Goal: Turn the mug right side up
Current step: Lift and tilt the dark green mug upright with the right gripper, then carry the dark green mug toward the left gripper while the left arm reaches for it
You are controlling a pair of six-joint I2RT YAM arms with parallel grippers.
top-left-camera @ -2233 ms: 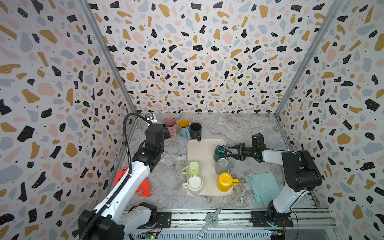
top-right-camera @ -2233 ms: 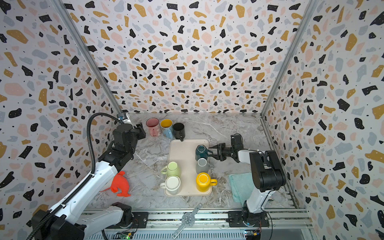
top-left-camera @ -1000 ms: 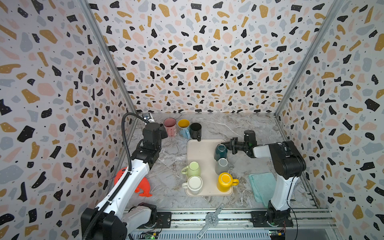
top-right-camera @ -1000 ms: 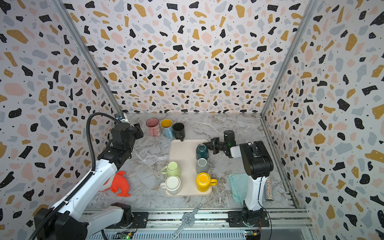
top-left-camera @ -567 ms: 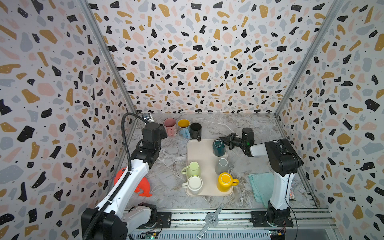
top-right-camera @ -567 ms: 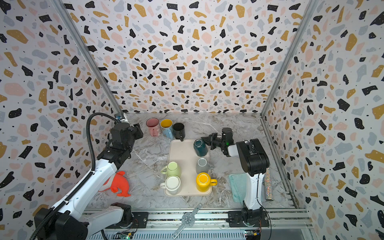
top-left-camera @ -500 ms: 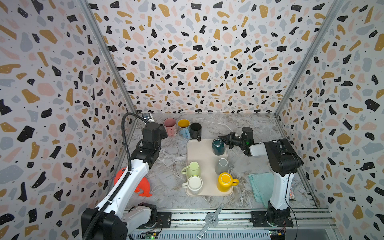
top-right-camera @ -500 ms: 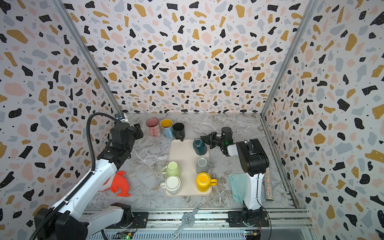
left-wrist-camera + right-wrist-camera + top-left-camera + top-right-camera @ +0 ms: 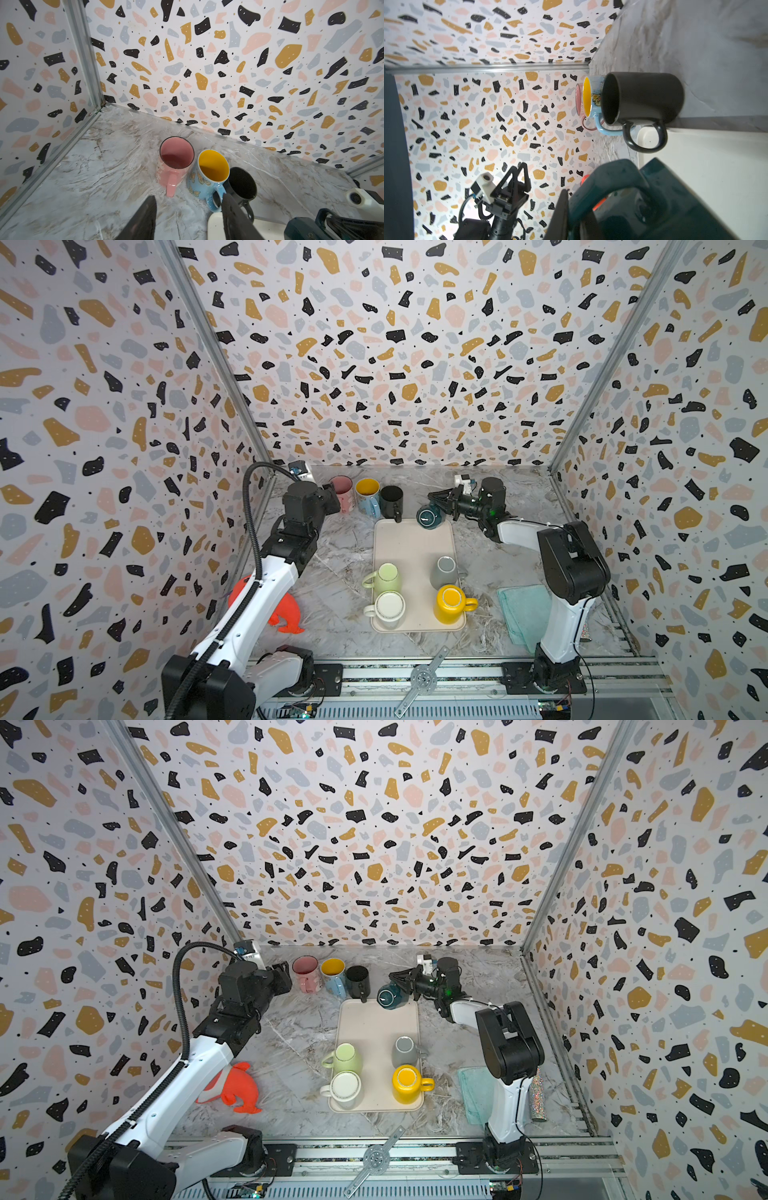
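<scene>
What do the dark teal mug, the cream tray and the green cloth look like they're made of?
Teal mug: probably glazed ceramic, glossy, light glints on it. Tray: likely matte plastic, smooth cream with a rounded rim. Cloth: soft fabric, maybe microfibre, folded and dull.

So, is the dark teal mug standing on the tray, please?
No, the right gripper holds the dark teal mug tipped sideways at the far edge of the tray.

The teal mug (image 9: 685,207) is blurred and cropped in the right wrist view. The blue mug (image 9: 596,99) hides most of the pink mug (image 9: 578,99).
</scene>
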